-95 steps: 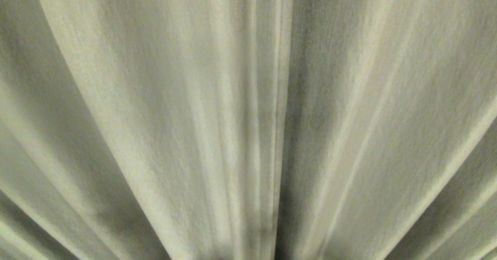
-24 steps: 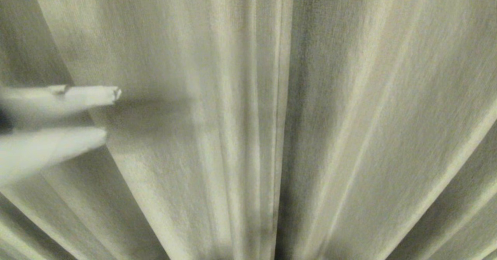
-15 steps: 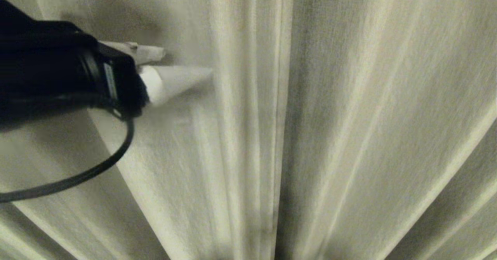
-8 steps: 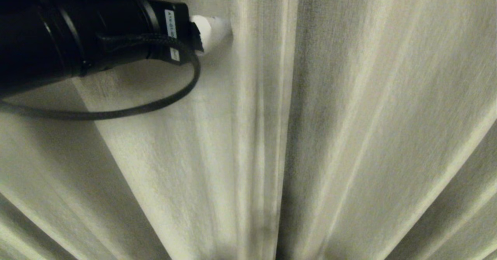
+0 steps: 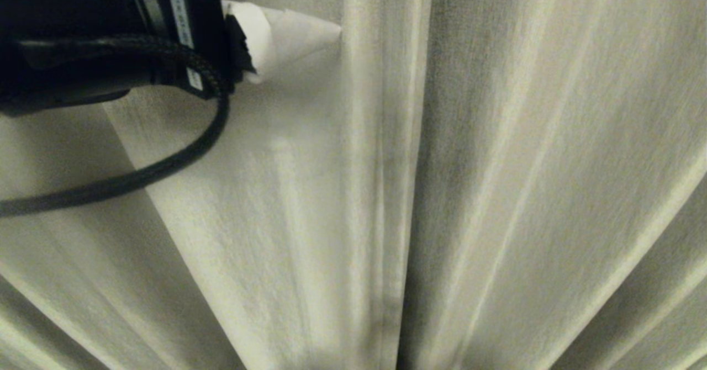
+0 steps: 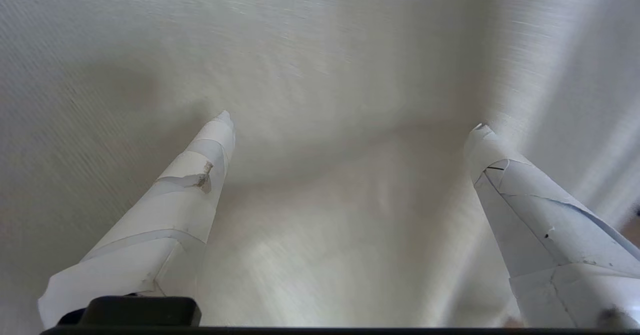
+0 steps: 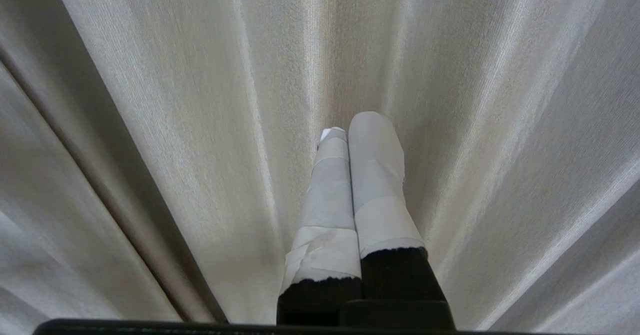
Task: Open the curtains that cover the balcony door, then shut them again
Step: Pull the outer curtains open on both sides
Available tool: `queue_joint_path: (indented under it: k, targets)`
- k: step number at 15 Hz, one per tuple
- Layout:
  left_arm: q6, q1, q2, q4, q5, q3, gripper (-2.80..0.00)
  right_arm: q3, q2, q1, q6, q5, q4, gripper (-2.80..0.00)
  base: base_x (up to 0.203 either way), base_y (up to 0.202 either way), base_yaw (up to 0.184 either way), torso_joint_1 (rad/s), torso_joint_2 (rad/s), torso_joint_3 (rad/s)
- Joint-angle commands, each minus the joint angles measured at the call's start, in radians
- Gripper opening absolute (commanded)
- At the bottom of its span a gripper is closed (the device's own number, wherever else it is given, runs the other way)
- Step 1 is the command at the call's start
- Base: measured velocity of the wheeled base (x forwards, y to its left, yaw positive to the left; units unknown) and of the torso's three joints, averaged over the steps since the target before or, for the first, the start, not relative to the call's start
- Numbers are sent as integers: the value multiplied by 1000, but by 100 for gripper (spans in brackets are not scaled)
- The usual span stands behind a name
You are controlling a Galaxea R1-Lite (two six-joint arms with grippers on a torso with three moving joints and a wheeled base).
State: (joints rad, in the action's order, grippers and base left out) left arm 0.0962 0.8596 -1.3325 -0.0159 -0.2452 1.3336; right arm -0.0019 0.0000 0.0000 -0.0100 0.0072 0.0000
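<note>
Head view, closed curtains (image 5: 497, 165) filling the frame, left gripper (image 6: 350, 125) spread wide against them, perhaps touching, right gripper (image 7: 350, 130) clenched empty nearby.

— Where is your head camera looking?
— Straight into the curtains (image 5: 497, 165), very close, cloth filling the view; your left arm enters at the upper left.
— And your wrist cameras?
— Each sits behind its end effector, facing the same cloth at close range: the left end effector (image 6: 350, 120) and the right end effector (image 7: 350, 125).
</note>
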Motion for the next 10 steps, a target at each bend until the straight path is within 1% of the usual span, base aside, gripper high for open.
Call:
queue_joint_path:
  k: [1, 3, 6, 9, 10]
  targets:
    - [0, 39, 62, -22, -3, 2, 0, -1, 0, 0, -1, 0, 0, -280, 0, 0, 0, 0, 0, 0]
    - [2, 59, 63, -22, -15, 8, 0, -1, 0, 0, -1, 0, 0, -280, 0, 0, 0, 0, 0, 0]
    - [5, 87, 38, -23, -63, 27, 0, 0, 0, 0, -1, 0, 0, -280, 0, 0, 0, 0, 0, 0]
    - [6, 88, -14, -22, -78, 54, 0, 0, 0, 0, -1, 0, 0, -280, 0, 0, 0, 0, 0, 0]
    - [15, 87, -36, -24, -89, 69, 0, 0, 0, 0, -1, 0, 0, -280, 0, 0, 0, 0, 0, 0]
